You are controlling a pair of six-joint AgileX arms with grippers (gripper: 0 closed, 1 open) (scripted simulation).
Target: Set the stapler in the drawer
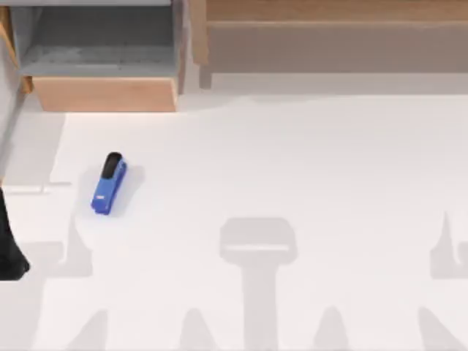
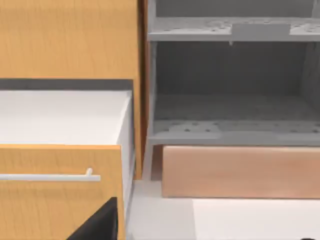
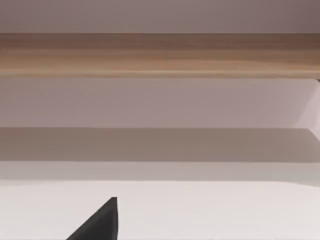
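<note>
The blue stapler (image 1: 110, 186) with its black rounded end lies flat on the white table, left of centre, black end pointing toward the back. Behind it at the back left stands a grey open shelf unit, its tan front panel facing the stapler and its grey floor (image 1: 102, 57) bare. The left wrist view looks at the grey shelf unit from the front, grey interior above the panel. My left arm (image 1: 10, 248) sits at the table's far left edge, apart from the stapler. A dark tip of the left gripper (image 2: 100, 226) and of the right gripper (image 3: 100, 222) shows.
A long brown wooden shelf unit (image 1: 329, 36) runs along the back right, also seen as the wooden shelf unit (image 3: 160, 55). An orange cabinet with its bar-handled drawer pulled out stands beside the grey shelf unit. White tabletop stretches across the middle and right.
</note>
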